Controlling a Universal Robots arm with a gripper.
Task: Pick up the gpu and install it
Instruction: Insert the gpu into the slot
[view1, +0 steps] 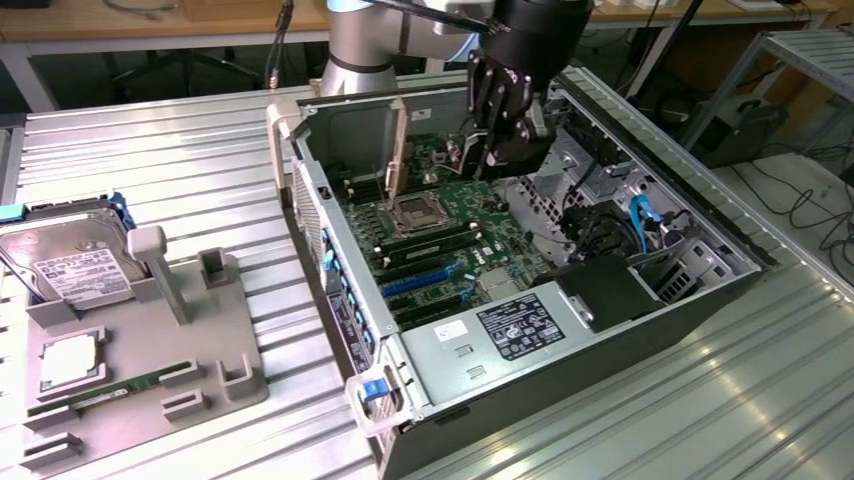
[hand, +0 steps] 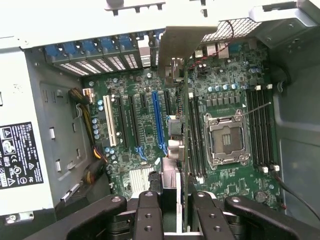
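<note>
Gpu held on edge inside the open computer case

In the upper middle of the exterior view, the gripper (view1: 501, 150) was clamped on the gpu (hand: 180, 130). The card stood on edge over the green motherboard (view1: 454, 240), its metal bracket toward the case (view1: 601, 385) rear wall. Whether it touched a slot could not be told. A hard drive (view1: 67, 265) lay at the exterior view's left.

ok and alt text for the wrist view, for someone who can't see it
The robot's hand grips a graphics card edge-on, upright over the green motherboard inside an open computer case. The card's metal bracket points toward the rear slots, and an empty processor socket lies beside it.
</note>
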